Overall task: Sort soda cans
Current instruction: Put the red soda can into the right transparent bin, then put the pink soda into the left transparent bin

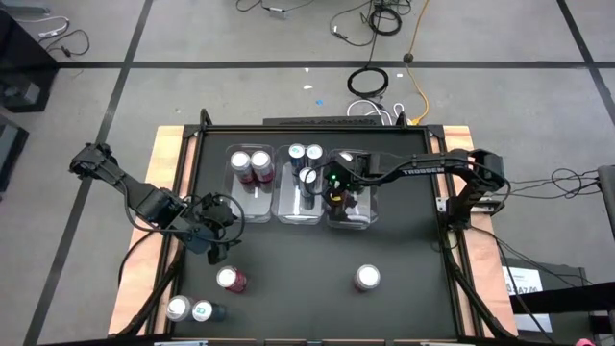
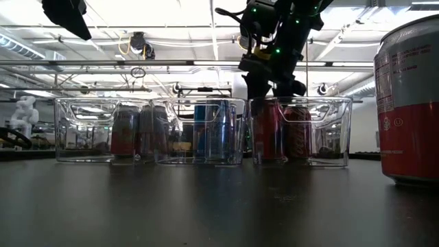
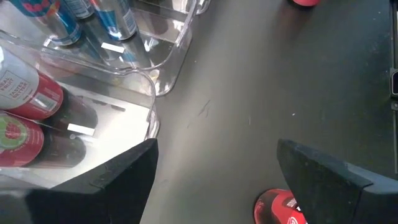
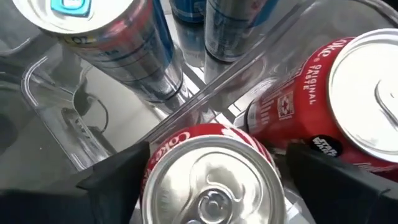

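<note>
The left claw (image 1: 216, 240) hangs wide open with a loose red can (image 1: 231, 279) just below it; a careless descent could tip that can. The right claw (image 4: 211, 168), spread wide around a red can (image 4: 208, 180) in the right bin (image 1: 370, 219), might knock the neighbouring can (image 4: 348, 93) while lifting away.

The high view looks straight down on the whole table (image 1: 317, 250). The low view faces level across it, sharing the three clear bins (image 2: 202, 130). The right wrist view looks closely into those bins.
</note>
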`<action>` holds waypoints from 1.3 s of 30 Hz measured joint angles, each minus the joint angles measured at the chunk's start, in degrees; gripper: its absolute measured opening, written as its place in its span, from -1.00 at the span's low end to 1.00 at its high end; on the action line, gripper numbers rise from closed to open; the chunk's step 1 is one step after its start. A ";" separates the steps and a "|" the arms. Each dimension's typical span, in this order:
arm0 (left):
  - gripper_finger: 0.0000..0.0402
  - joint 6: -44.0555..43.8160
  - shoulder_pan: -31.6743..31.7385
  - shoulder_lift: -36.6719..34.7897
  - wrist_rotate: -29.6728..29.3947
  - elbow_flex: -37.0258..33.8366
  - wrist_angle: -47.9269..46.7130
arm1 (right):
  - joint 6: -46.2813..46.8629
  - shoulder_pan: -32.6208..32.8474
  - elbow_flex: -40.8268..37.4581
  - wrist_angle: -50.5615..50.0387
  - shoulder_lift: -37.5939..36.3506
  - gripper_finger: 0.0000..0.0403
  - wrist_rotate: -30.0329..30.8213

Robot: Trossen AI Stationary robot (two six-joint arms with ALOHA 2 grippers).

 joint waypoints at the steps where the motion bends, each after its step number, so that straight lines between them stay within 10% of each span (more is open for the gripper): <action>1: 0.67 0.00 0.00 0.00 0.00 0.00 0.00 | 0.37 -0.01 0.00 -0.12 -0.24 0.86 -0.50; 20: 0.67 -0.42 0.00 0.00 0.02 -0.02 0.57 | 13.40 5.25 1.70 -12.03 -20.30 0.92 -1.88; 39: 0.67 -0.48 0.00 0.00 -1.16 -0.02 3.25 | 35.29 23.48 1.63 -24.71 -21.01 0.92 3.30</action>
